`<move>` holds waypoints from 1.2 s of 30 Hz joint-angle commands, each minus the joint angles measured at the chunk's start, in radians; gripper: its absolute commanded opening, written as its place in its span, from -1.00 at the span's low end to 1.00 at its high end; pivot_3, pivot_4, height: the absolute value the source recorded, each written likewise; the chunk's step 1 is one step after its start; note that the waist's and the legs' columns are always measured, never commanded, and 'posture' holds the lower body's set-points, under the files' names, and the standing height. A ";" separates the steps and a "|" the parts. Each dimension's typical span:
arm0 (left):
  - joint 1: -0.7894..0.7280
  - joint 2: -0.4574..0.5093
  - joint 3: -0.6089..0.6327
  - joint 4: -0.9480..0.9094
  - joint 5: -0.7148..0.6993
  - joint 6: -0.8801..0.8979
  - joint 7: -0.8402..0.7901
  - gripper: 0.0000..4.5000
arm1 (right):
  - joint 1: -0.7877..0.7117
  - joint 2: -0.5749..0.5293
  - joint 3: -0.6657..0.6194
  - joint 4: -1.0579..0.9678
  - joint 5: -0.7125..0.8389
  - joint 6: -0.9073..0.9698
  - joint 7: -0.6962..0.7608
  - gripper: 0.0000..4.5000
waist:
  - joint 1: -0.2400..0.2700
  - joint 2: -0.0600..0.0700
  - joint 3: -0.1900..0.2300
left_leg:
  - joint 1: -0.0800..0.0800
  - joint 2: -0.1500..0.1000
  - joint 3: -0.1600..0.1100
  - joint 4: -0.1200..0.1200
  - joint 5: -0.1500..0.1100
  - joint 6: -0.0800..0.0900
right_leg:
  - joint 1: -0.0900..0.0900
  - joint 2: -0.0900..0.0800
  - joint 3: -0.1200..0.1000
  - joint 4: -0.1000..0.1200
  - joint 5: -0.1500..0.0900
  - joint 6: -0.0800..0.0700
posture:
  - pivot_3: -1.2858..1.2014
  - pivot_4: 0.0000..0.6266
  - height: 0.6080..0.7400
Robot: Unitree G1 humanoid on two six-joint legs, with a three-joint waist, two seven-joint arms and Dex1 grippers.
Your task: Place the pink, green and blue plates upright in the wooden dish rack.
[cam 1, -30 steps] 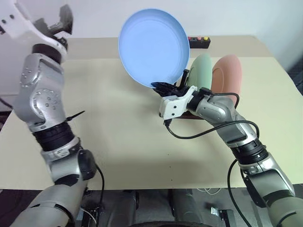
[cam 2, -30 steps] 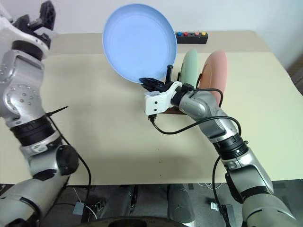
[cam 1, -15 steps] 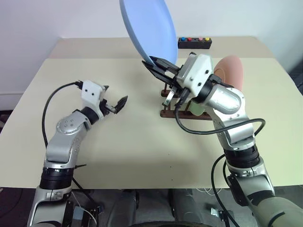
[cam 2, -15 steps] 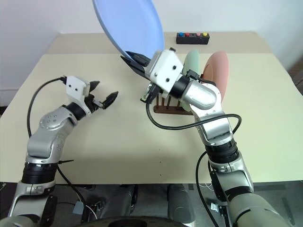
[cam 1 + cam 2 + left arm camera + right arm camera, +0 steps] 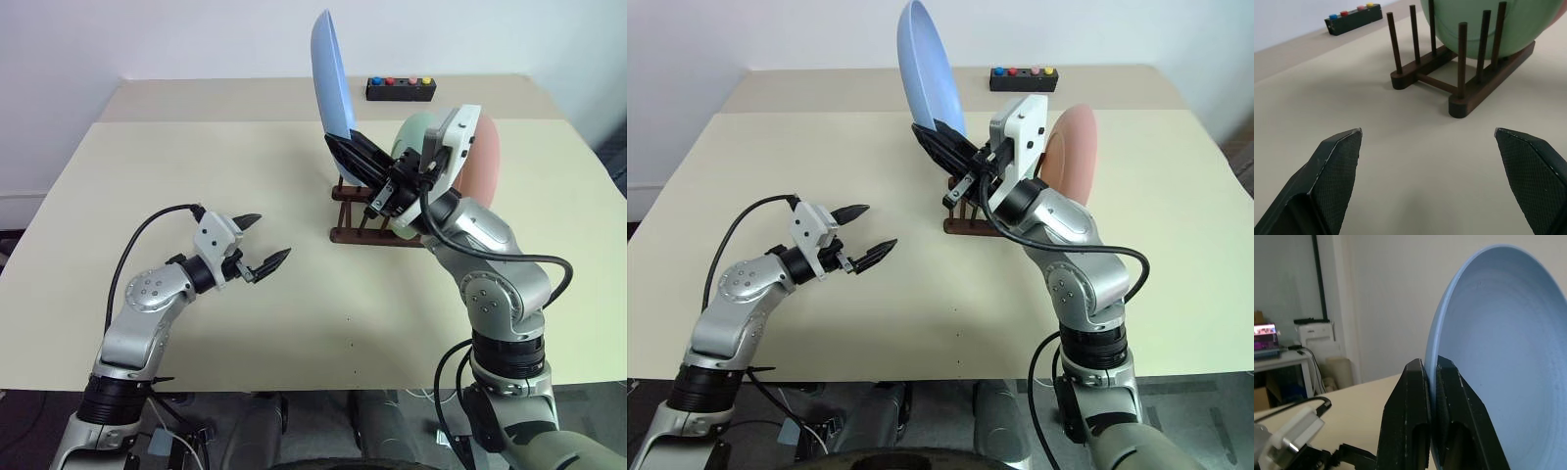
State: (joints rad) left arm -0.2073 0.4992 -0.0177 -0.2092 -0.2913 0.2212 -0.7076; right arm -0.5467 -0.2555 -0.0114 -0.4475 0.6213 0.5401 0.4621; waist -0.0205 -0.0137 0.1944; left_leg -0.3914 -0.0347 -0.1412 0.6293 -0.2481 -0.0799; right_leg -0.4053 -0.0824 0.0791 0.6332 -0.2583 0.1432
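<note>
The blue plate (image 5: 331, 88) is held up on edge above the near-left end of the wooden dish rack (image 5: 358, 211), clear of its pegs. My right gripper (image 5: 339, 147) is shut on the plate's lower rim, and the right wrist view shows both fingers (image 5: 1415, 406) pinching that rim (image 5: 1498, 357). In the rack, the green plate (image 5: 1488, 24) stands upright between pegs, with the pink plate (image 5: 487, 162) upright to the right of it. My left gripper (image 5: 271, 237) hovers low over the table to the left of the rack, open and empty, pointing at it.
A small black box with coloured buttons (image 5: 400, 88) lies at the back of the beige table (image 5: 245, 323), behind the rack. Several front peg slots of the rack (image 5: 1415, 44) hold nothing. My right forearm crosses in front of the green and pink plates.
My left arm has come down from high at the left to low over the table, facing the rack. My right wrist has rolled, turning the blue plate from face-on to edge-on.
</note>
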 commanded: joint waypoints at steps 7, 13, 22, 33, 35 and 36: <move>-0.009 -0.005 -0.001 -0.034 0.010 -0.015 0.004 0.98 | 0.041 0.027 -0.013 -0.037 0.043 0.001 -0.044 -1.00 | 0.000 0.000 0.000 | 0.000 0.000 0.000 0.000 0.000 0.000 | 0.000 0.000 0.000 0.000 0.000 0.000 | 0.03 -0.52 1.00; -0.007 -0.007 -0.003 -0.039 0.017 -0.013 0.006 0.98 | 0.051 0.033 -0.014 -0.021 0.038 0.000 -0.070 -1.00 | 0.000 0.000 0.000 | 0.000 0.000 0.000 0.000 0.000 0.000 | 0.000 0.000 0.000 0.000 0.000 0.000 | 0.03 -0.52 1.00; -0.007 -0.008 0.001 -0.048 0.008 -0.008 -0.006 0.98 | 0.063 0.048 -0.020 -0.004 0.038 0.002 -0.109 -1.00 | 0.000 0.000 0.000 | 0.000 0.000 0.000 0.000 0.000 0.000 | 0.000 0.000 0.000 0.000 0.000 0.000 | 0.03 -0.52 1.00; -0.012 -0.007 -0.002 -0.043 0.016 -0.012 -0.008 0.98 | 0.075 0.061 -0.024 0.009 0.044 0.017 -0.147 -1.00 | 0.000 0.000 0.000 | 0.000 0.000 0.000 0.000 0.000 0.000 | 0.000 0.000 0.000 0.000 0.000 0.000 | 0.03 -0.52 1.00; -0.011 -0.008 -0.003 -0.043 0.017 -0.012 -0.008 0.98 | 0.079 0.061 -0.023 0.007 0.045 0.019 -0.148 -1.00 | 0.000 0.000 0.000 | 0.000 0.000 0.000 0.000 0.000 0.000 | 0.000 0.000 0.000 0.000 0.000 0.000 | 0.03 -0.52 1.00; -0.010 -0.008 -0.003 -0.043 0.018 -0.013 -0.007 0.98 | 0.081 0.061 -0.023 0.006 0.047 0.021 -0.149 -1.00 | 0.000 0.000 0.000 | 0.000 0.000 0.000 0.000 0.000 0.000 | 0.000 0.000 0.000 0.000 0.000 0.000 | 0.03 -0.52 1.00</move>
State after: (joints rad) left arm -0.2077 0.4905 -0.0238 -0.2183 -0.2722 0.2184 -0.7160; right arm -0.4676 -0.2030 -0.0172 -0.4244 0.6509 0.5634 0.3160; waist -0.0208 -0.0137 0.1944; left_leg -0.3915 -0.0347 -0.1412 0.6291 -0.2481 -0.0799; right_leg -0.4054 -0.0823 0.0791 0.6331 -0.2584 0.1432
